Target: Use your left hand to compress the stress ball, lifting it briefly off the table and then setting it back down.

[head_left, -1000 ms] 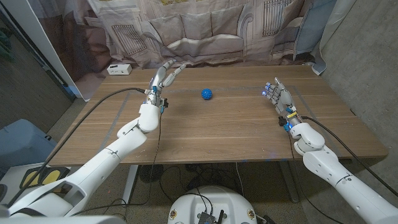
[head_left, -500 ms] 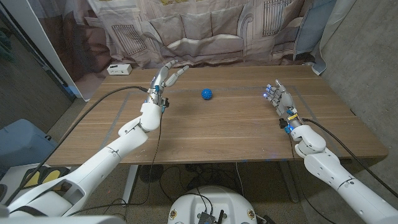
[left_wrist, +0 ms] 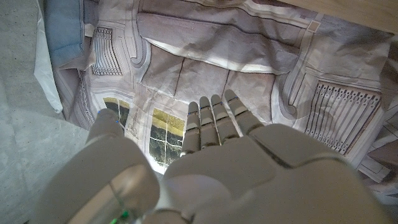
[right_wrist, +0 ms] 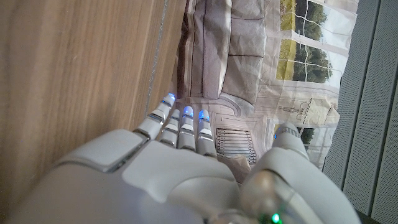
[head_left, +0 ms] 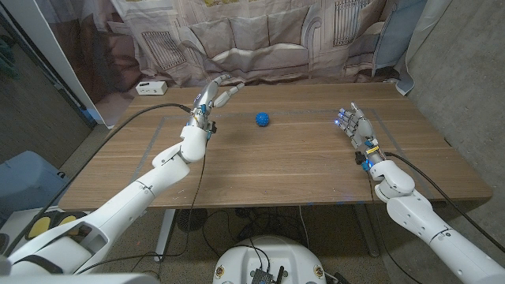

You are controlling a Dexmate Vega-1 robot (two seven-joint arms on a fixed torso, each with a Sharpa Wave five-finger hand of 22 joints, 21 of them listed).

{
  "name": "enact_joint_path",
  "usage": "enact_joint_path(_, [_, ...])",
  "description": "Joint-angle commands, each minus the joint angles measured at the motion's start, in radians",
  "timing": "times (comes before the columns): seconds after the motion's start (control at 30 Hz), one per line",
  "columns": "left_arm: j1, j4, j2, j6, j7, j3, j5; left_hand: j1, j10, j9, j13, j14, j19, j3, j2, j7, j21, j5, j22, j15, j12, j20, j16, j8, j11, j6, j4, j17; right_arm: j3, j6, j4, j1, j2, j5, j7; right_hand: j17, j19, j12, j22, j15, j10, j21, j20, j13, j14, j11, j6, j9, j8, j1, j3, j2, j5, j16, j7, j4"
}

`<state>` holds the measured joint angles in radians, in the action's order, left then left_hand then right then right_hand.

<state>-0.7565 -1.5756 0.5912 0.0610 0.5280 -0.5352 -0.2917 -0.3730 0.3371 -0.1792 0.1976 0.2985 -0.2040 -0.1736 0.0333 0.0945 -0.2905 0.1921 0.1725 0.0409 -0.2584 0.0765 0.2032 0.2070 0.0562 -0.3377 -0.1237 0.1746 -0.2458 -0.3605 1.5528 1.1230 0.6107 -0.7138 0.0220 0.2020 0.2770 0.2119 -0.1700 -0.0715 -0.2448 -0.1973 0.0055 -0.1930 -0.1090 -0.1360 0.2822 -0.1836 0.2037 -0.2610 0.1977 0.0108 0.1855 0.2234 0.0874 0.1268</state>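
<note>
Head view: hovering with fingers spread, empty, left robot hand near the blue stress ball sitting on the table; standing apart, right robot hand, fingers loosely extended, empty. Left wrist view: reaching toward the printed curtain, fingers straight. Right wrist view: glowing blue, fingertips beside the table.

A wooden table fills the middle of the head view. On its far left corner sits a small white box, perhaps a power adapter. Behind the table hangs a printed backdrop showing a sofa. Beyond the table's left edge stands something blue.
</note>
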Motion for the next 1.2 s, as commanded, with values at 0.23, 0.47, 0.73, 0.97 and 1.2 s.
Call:
enact_joint_path(0.23, [0.055, -0.037, 0.016, -0.112, -0.091, -0.037, -0.018, -0.028, 0.002, -0.005, 0.004, 0.002, 0.002, -0.009, 0.006, -0.008, 0.010, -0.002, 0.003, 0.002, 0.007, 0.003, -0.004, -0.003, -0.003, 0.000, -0.016, 0.003, 0.013, -0.021, 0.004, 0.021, -0.008, 0.000, 0.016, 0.004, 0.015, 0.001, -0.001, 0.012, -0.018, -0.002, -0.014, -0.002, -0.012, 0.010, 0.016, -0.005, 0.000, -0.012, -0.001, 0.004, 0.000, -0.003, 0.003, 0.003])
enact_joint_path(0.47, [0.076, -0.066, 0.028, -0.176, -0.132, -0.053, -0.036, -0.042, -0.005, -0.006, 0.004, -0.002, 0.006, -0.015, 0.009, -0.008, 0.017, -0.004, 0.003, 0.002, 0.012, 0.005, -0.007, -0.006, -0.004, 0.005, -0.022, 0.003, 0.016, -0.025, 0.006, 0.029, -0.011, -0.004, 0.018, 0.004, 0.016, 0.000, -0.001, 0.009, -0.017, -0.002, -0.014, -0.002, -0.011, 0.010, 0.017, -0.005, -0.001, -0.013, -0.001, 0.005, 0.000, -0.004, 0.005, 0.003])
enact_joint_path(0.73, [0.098, -0.083, 0.030, -0.227, -0.139, -0.085, -0.088, -0.062, -0.005, -0.006, 0.005, 0.003, 0.012, -0.023, 0.012, -0.016, 0.026, -0.006, 0.004, 0.002, 0.015, 0.014, -0.007, -0.007, -0.015, 0.004, -0.029, 0.003, 0.018, -0.022, 0.008, 0.039, -0.011, -0.005, 0.023, 0.004, 0.015, 0.000, -0.001, 0.008, -0.019, -0.001, -0.013, -0.002, -0.013, 0.007, 0.021, -0.005, 0.000, -0.013, -0.002, 0.005, 0.000, -0.004, 0.008, 0.003])
enact_joint_path(0.97, [0.122, -0.111, 0.037, -0.299, -0.186, -0.110, -0.127, -0.077, -0.009, -0.007, 0.006, 0.005, 0.000, -0.028, 0.013, -0.019, 0.027, -0.008, 0.004, 0.000, 0.018, 0.023, -0.007, -0.008, -0.022, 0.005, -0.034, 0.003, 0.020, -0.024, 0.011, 0.045, -0.012, -0.006, 0.027, 0.004, 0.017, 0.000, -0.001, 0.007, -0.022, -0.001, -0.011, -0.002, -0.014, 0.006, 0.022, -0.005, 0.000, -0.012, -0.002, 0.006, 0.000, -0.004, 0.009, 0.003])
enact_joint_path(1.2, [0.151, -0.119, 0.038, -0.348, -0.231, -0.140, -0.159, -0.101, -0.033, -0.007, 0.007, -0.015, -0.011, -0.037, 0.013, -0.024, 0.032, -0.010, 0.005, -0.001, 0.031, 0.043, -0.016, -0.016, -0.024, 0.028, -0.039, 0.004, 0.021, -0.025, 0.009, 0.044, -0.012, -0.005, 0.027, 0.004, 0.017, 0.000, -0.001, 0.004, -0.024, 0.000, -0.009, -0.002, -0.015, 0.003, 0.025, -0.005, 0.000, -0.012, -0.003, 0.006, 0.000, -0.005, 0.013, 0.003])
